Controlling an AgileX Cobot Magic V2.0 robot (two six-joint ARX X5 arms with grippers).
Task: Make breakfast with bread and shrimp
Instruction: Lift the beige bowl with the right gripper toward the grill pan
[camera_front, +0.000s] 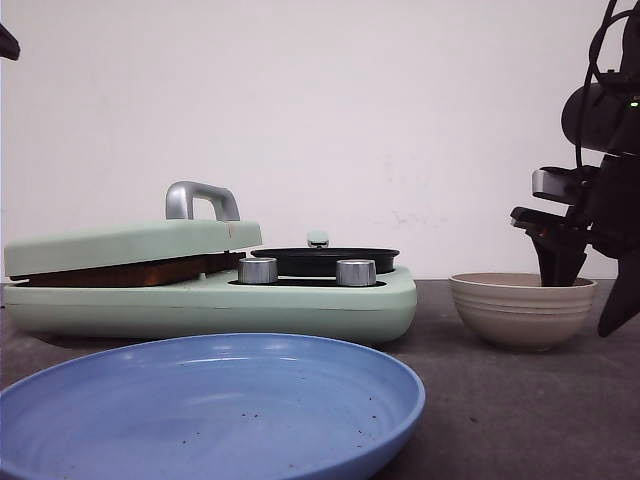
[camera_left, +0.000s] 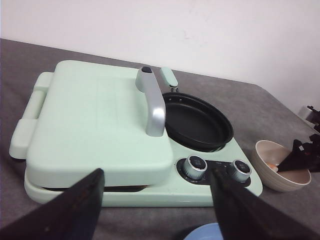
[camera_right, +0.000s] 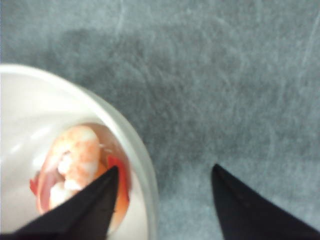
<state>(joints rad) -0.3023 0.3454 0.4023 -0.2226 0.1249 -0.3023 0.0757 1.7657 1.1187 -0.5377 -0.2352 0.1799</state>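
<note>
The shrimp (camera_right: 75, 160) lies in the bottom of the beige bowl (camera_right: 142, 165), under one fingertip of my right gripper (camera_right: 165, 200), which is spread wide and holds nothing; the other fingertip hangs outside the rim. To grasp the bowl I judge I need only close gently, as both tips already straddle the rim. The bread (camera_front: 125, 272) sits clamped in the green breakfast maker (camera_front: 300, 300), well off to my left. My left gripper (camera_left: 157, 205) hovers released before it.

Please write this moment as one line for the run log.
right claw: open, over bowl rim | shrimp: in bowl | left claw: open, idle | press lid: closed
</note>
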